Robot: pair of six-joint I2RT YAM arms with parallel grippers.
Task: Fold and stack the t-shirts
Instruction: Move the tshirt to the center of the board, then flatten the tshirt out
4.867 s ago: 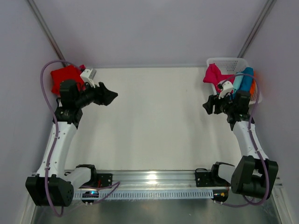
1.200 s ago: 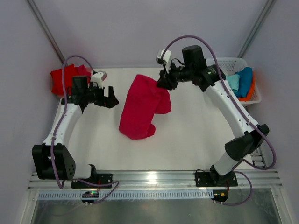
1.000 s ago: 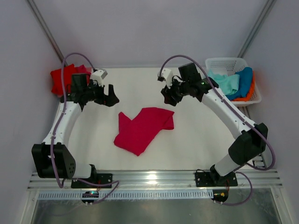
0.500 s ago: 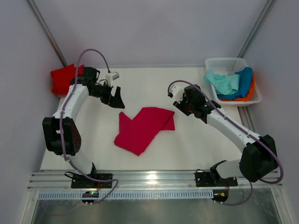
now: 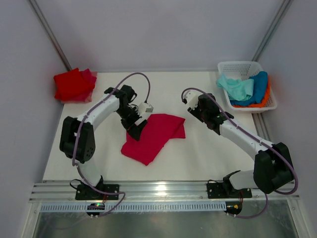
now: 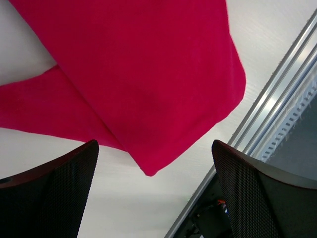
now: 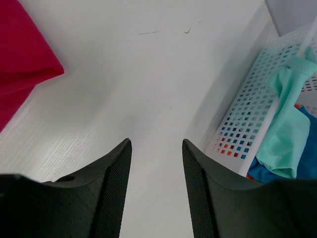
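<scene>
Flattening step, by the look: L fingers [image 6: 59, 188] wide apart over crumpled pink tee [image 5: 156, 131], R fingers [image 7: 111, 183] part-open, empty, above worktop [image 5: 208, 148]; next probably needs corners pinched.

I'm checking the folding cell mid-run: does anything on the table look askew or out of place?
The crimson-pink t-shirt lies rumpled and diagonal mid-table, one part doubled over another, not spread flat. The mint-green t-shirt is heaped loosely in the white basket, partly over its left rim. Nothing looks damaged.
</scene>
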